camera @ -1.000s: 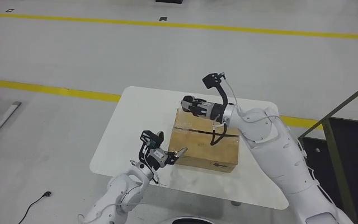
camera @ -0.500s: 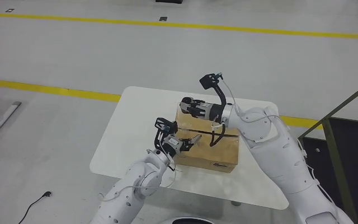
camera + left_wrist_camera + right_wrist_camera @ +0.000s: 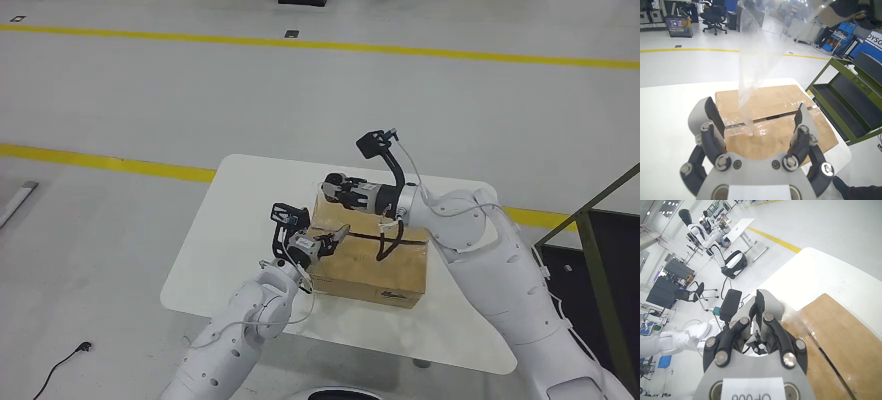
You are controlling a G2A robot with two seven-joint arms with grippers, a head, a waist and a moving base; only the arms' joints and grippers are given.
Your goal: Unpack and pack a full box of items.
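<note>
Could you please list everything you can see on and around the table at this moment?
cardboard box: one, brown, on the table, flaps closed.
tape strip: one, clear, stretched from the box's centre seam up to the right gripper.
table: one, white, under the box.
cart: one, olive green with black shelves, beside the table.
floor lines: two, yellow, on the floor beyond the table.
left gripper: one, grey and black, open, over the box.
right gripper: one, grey and black, shut on the tape strip, above the box's far edge.
</note>
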